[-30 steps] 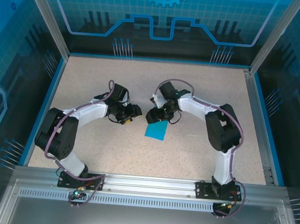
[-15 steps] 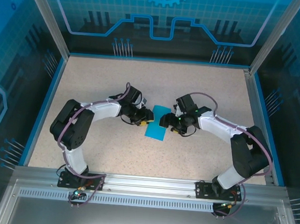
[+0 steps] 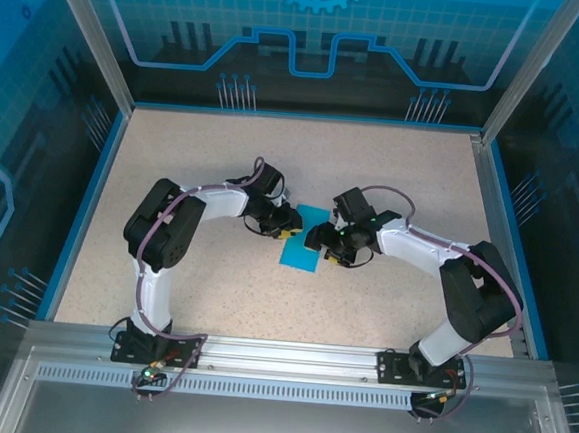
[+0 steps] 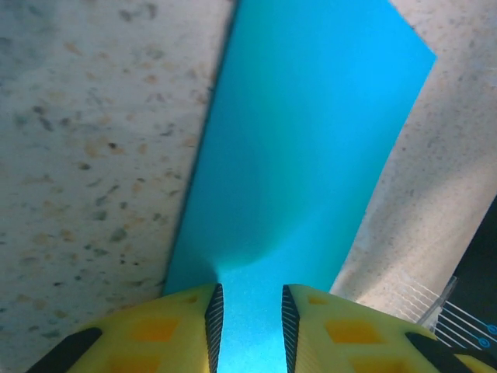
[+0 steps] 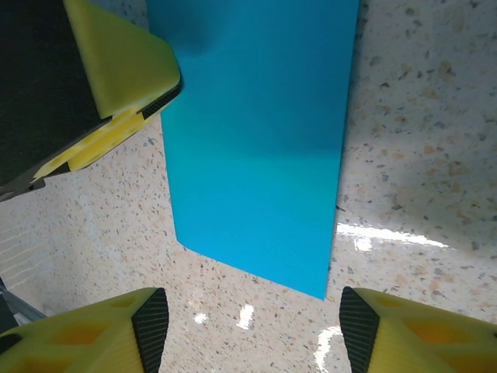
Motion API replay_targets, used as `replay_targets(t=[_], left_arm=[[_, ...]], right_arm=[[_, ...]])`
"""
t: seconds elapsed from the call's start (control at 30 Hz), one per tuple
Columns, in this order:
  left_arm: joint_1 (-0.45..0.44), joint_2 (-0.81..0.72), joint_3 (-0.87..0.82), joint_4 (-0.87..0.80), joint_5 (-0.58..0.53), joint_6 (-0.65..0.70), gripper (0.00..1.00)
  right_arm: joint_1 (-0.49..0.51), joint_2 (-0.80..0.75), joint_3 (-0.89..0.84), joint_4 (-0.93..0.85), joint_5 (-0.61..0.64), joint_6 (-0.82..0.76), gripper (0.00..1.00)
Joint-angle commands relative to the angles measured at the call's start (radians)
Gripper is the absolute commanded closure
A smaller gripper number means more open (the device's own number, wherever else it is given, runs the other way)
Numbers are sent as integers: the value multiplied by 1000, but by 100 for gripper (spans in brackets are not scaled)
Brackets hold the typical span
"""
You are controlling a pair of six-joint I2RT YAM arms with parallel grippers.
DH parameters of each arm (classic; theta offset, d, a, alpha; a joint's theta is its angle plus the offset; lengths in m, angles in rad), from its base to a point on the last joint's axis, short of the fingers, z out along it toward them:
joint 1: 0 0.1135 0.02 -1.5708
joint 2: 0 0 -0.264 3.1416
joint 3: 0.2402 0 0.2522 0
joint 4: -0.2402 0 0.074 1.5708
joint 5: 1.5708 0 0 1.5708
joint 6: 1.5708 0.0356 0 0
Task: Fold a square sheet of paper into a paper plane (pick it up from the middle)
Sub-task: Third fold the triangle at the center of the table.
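Note:
The square sheet of paper (image 3: 298, 255) lies flat on the speckled table as a narrow turquoise rectangle. My left gripper (image 3: 287, 223) is down on its left edge. In the left wrist view the paper (image 4: 311, 140) runs between the yellow fingers (image 4: 178, 326), which stand a narrow gap apart around my left gripper (image 4: 248, 311). My right gripper (image 3: 319, 247) hovers at the sheet's right side, jaws wide. In the right wrist view my right gripper (image 5: 252, 318) has bare table between its fingers and the paper (image 5: 256, 140) just ahead. The paper plane is not folded yet.
The speckled table (image 3: 213, 291) has a blue raised border (image 3: 107, 182) and metal frame posts at its corners. A left-gripper finger (image 5: 124, 70) shows at the upper left of the right wrist view, touching the paper's edge. The arm bases sit on the near rail.
My left gripper has swung right onto the paper's left edge and its jaws have narrowed. My right gripper has come off the sheet's top end and moved to its right side.

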Motion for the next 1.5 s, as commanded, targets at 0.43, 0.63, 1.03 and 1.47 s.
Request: replay_targets(t=[0.43,0.63,1.03,1.47], left_arm=[[-6,57,44,-135,-68,16,71],[-6,58,45,-141,-71,18,71],[-6,55,42,-144,-74,16,71],[-6,48,34,-148,-81,20,71]], right_arm=[[51,110,28,18,-33,61,39],[59,128,26,55,-75,67,43],[59,83,-56,198,-105,155,56],[58,38,-155,271,-71,276,76]])
